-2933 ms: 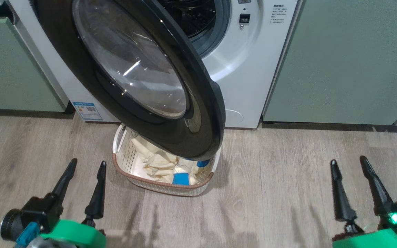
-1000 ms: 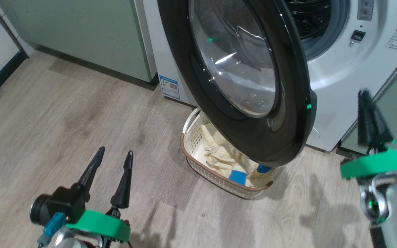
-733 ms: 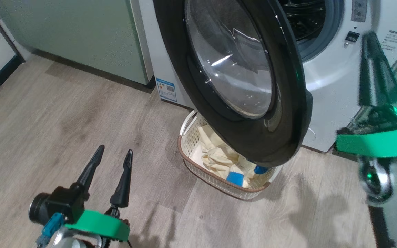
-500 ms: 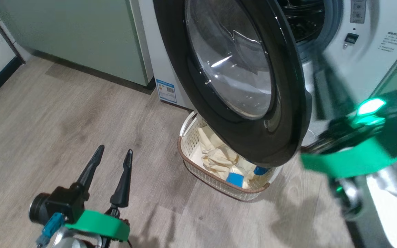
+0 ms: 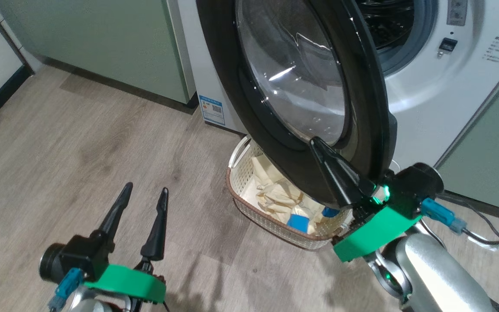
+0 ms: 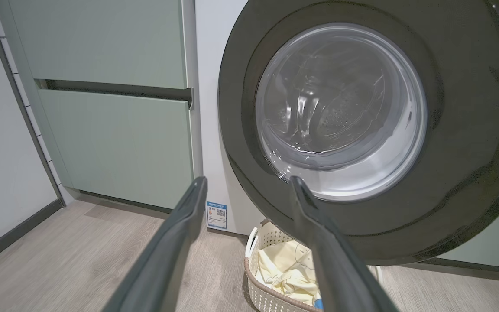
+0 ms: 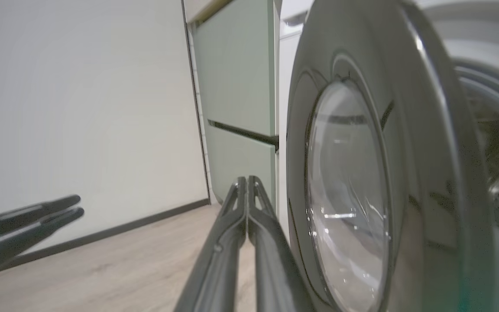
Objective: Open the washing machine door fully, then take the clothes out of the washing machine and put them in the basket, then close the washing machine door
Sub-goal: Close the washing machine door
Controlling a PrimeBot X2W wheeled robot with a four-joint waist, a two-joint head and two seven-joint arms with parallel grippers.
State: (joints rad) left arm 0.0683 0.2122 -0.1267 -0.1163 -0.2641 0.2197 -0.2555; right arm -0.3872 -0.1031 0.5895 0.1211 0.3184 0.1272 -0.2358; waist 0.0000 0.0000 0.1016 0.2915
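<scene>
I take the washing machine door [image 5: 295, 95] as my mark. It stands swung out from the washing machine [image 5: 427, 95], its black rim and bulging glass turned toward me. The dark drum [image 5: 383, 26] shows behind its right edge.

My right gripper [image 5: 321, 149] is at the door's lower rim, on the outer face just below the glass. Both long fingers are pressed flat together with nothing between them (whether the tips actually touch the rim I cannot tell; from my right wrist they lie just beside the door's face). My left gripper [image 5: 145, 189] hangs well apart from the door, off to its lower left above the wooden floor [image 5: 80, 151]. Its fingers are spread wide and empty, pointing up toward the door.

The basket [image 5: 254, 216] sits on the floor directly beneath the door's lower edge, close in front of the machine, and the door hides its far part from my head. The clothes [image 5: 275, 197] lie inside it in a crumpled cream heap, with a bright blue cuff [image 5: 297, 223] at the near side, under the door's bottom rim.

Left of the door, a blue sticker [image 5: 212, 110] marks the machine's lower corner, and pale green cabinets [image 5: 115, 43] stand beyond it. Another pale green front stands right of the door, past the machine.
</scene>
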